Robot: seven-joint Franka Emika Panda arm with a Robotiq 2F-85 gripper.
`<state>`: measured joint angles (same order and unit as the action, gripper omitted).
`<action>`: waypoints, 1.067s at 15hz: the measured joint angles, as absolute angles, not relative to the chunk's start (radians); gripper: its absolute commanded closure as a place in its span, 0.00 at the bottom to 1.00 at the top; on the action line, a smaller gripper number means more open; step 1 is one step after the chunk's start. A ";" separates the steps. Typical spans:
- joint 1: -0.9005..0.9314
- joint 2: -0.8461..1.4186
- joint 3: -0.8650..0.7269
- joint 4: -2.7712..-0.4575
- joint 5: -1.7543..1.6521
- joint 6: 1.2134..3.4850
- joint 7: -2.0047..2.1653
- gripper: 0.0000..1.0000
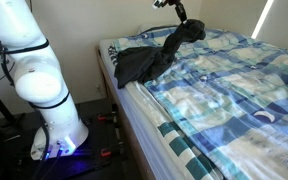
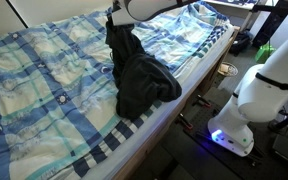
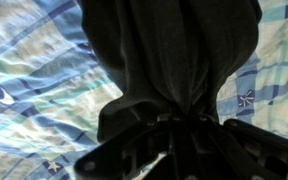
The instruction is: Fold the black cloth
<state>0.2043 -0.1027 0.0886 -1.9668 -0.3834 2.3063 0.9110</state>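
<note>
The black cloth (image 1: 149,58) lies partly on the bed and partly lifted. One end hangs from my gripper (image 1: 184,17), which is shut on it above the bed. In an exterior view the cloth (image 2: 139,75) drapes down from the gripper (image 2: 117,14) into a heap near the bed's edge. In the wrist view the cloth (image 3: 174,60) hangs bunched from the jaws (image 3: 174,118) and fills the upper middle of the picture.
The bed has a blue and white checked blanket (image 1: 234,80) (image 2: 44,90). The robot's white base (image 1: 44,90) stands on the floor beside the bed. A wall (image 1: 74,25) is behind the bed. Stands and gear (image 2: 264,30) are at the far side.
</note>
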 measured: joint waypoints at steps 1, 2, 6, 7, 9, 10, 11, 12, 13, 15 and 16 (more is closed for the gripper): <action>0.204 -0.102 0.102 -1.977 -0.353 2.307 0.894 0.98; 0.204 -0.101 0.117 -1.990 -0.325 2.308 0.884 0.98; 0.208 -0.100 0.177 -2.044 -0.205 2.309 0.847 0.98; 0.210 -0.101 0.188 -2.055 -0.185 2.309 0.846 0.98; 0.211 -0.103 0.204 -2.077 -0.153 2.307 0.845 0.98; 0.212 -0.107 0.209 -2.088 -0.140 2.306 0.841 0.98; 0.213 -0.111 0.212 -2.100 -0.124 2.304 0.829 0.98; 0.215 -0.116 0.215 -2.112 -0.104 2.302 0.814 0.95; 0.216 -0.121 0.216 -2.123 -0.082 2.302 0.794 0.89; 0.217 -0.136 0.217 -2.140 -0.058 2.315 0.765 0.89; 0.217 -0.138 0.218 -2.142 -0.058 2.317 0.764 0.91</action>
<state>0.2166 -0.1377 0.2177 -2.1418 -0.0576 2.3171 0.7641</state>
